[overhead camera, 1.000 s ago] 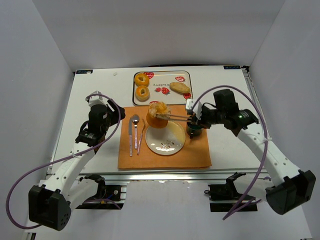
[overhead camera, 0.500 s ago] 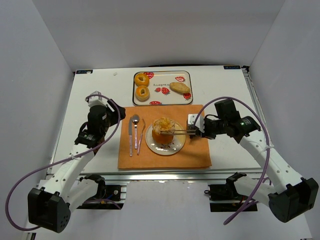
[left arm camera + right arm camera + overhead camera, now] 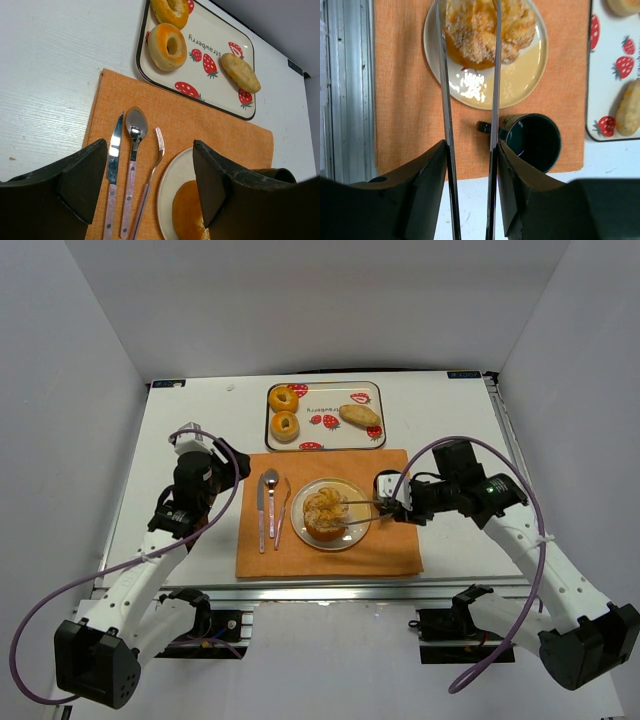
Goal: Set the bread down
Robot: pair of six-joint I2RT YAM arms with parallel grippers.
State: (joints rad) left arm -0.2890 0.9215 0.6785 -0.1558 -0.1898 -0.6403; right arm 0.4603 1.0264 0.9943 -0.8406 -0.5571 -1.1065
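Note:
A sugared orange bread bun [image 3: 325,512] rests on the cream plate [image 3: 341,488] on the orange placemat. My right gripper [image 3: 392,508] is part open, still holding metal tongs [image 3: 360,510], whose two arms reach left and lie along both sides of the bun. In the right wrist view the tongs [image 3: 443,100] flank the bun [image 3: 487,30] over the plate [image 3: 520,80], with the part-open gripper [image 3: 471,150] still holding them. My left gripper [image 3: 222,466] is open and empty, held above the mat's left edge; in its wrist view [image 3: 148,155] it looks down at the cutlery.
A strawberry tray [image 3: 325,405] at the back holds two bagels [image 3: 285,426] and an oblong roll [image 3: 359,415]. A knife [image 3: 262,510], spoon [image 3: 271,500] and fork [image 3: 283,508] lie left of the plate. A dark mug [image 3: 535,142] stands right of the plate, under my right gripper.
My right arm has brought the bun down and toward the near side, from above the plate's far edge onto the plate. The left arm has barely moved.

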